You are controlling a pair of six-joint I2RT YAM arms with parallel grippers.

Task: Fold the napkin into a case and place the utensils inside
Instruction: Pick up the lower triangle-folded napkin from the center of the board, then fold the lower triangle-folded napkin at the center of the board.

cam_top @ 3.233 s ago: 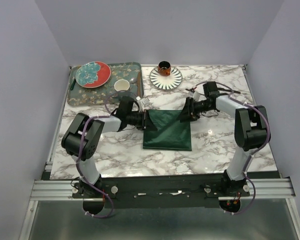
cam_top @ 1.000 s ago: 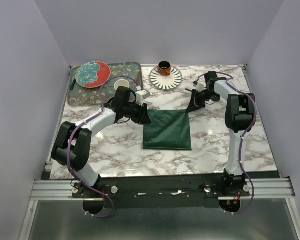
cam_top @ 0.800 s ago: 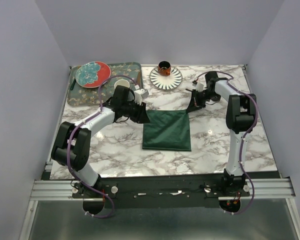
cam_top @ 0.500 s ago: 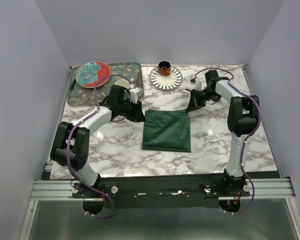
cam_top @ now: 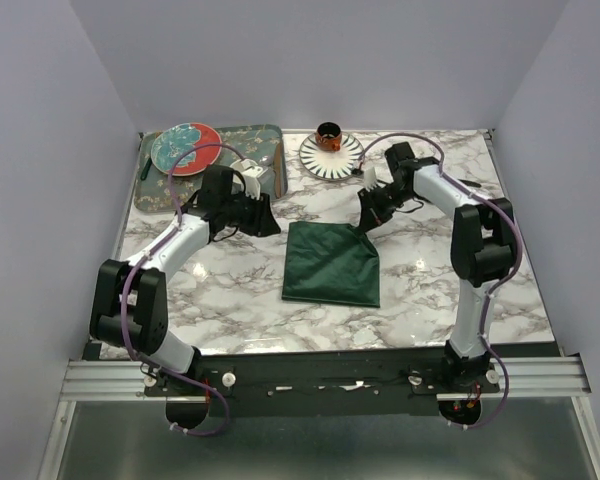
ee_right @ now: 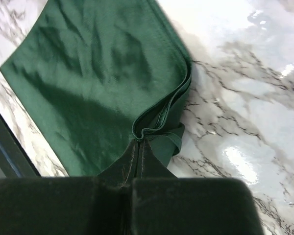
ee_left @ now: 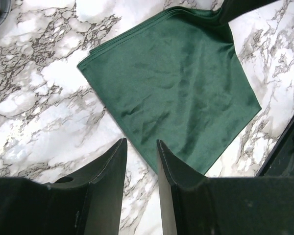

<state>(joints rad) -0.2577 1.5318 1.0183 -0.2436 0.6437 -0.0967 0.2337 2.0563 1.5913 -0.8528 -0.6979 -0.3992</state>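
Green napkin [cam_top: 330, 265] lies folded, roughly square, at centre of marble table [cam_top: 230, 295]; now slightly skewed against a second ago, upper right corner bunched. Right gripper [cam_top: 364, 224], earlier already at napkin's upper right corner, has closed on it: jaws clamped tight on pinched layers, seen in wrist view [ee_right: 138, 147]. Left gripper [cam_top: 270, 222] has drawn back left toward tray [cam_top: 170, 190], clear of napkin's upper left corner; jaws partly apart, holding nothing [ee_left: 141, 147].
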